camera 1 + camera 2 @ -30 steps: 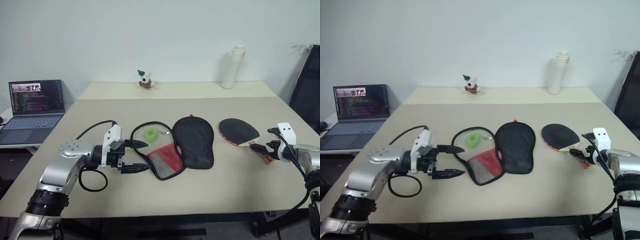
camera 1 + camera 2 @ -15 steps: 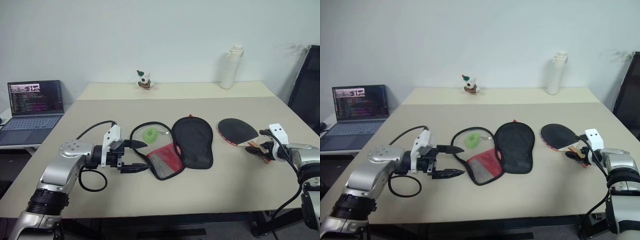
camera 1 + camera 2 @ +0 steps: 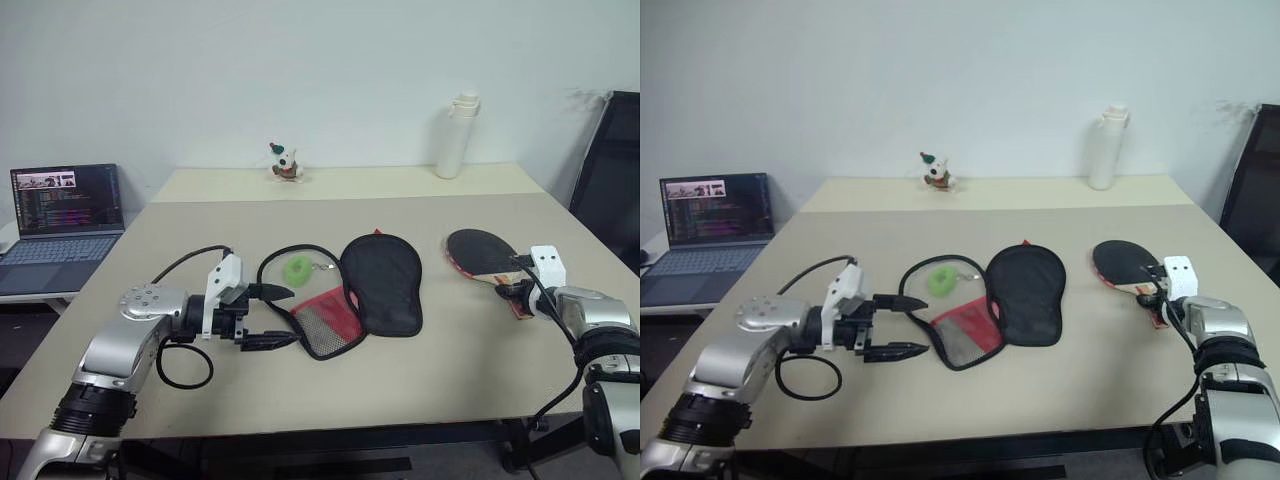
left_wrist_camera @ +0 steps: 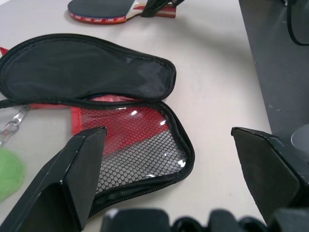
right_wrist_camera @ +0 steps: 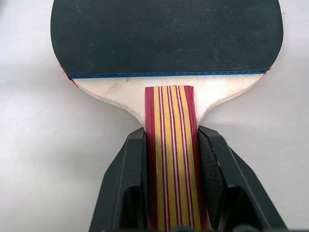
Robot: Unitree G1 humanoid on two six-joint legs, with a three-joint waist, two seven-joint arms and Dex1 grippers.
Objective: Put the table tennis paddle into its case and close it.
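Note:
The table tennis paddle (image 3: 480,252) lies flat on the table at the right, black rubber up, striped red-and-tan handle (image 5: 170,145) toward me. My right gripper (image 3: 517,292) is shut on that handle, one black finger (image 5: 129,169) pressed against each side. The case (image 3: 383,280) lies unzipped mid-table, its black flap spread flat and its red-and-black mesh pocket (image 4: 140,154) beside it, with a green ring charm (image 3: 297,268) on the zipper. My left gripper (image 3: 288,315) hangs open just left of the mesh pocket, pointing at it, nothing between its fingers.
The tan table (image 3: 300,400) has bare room in front of the case. A white bottle (image 3: 452,135) and a small figurine (image 3: 284,162) stand at the back. An open laptop (image 3: 60,210) is at the far left, a black chair (image 3: 610,170) at the right edge.
My right gripper moved in along the paddle's handle and closed on it. The left gripper stayed open in the same place.

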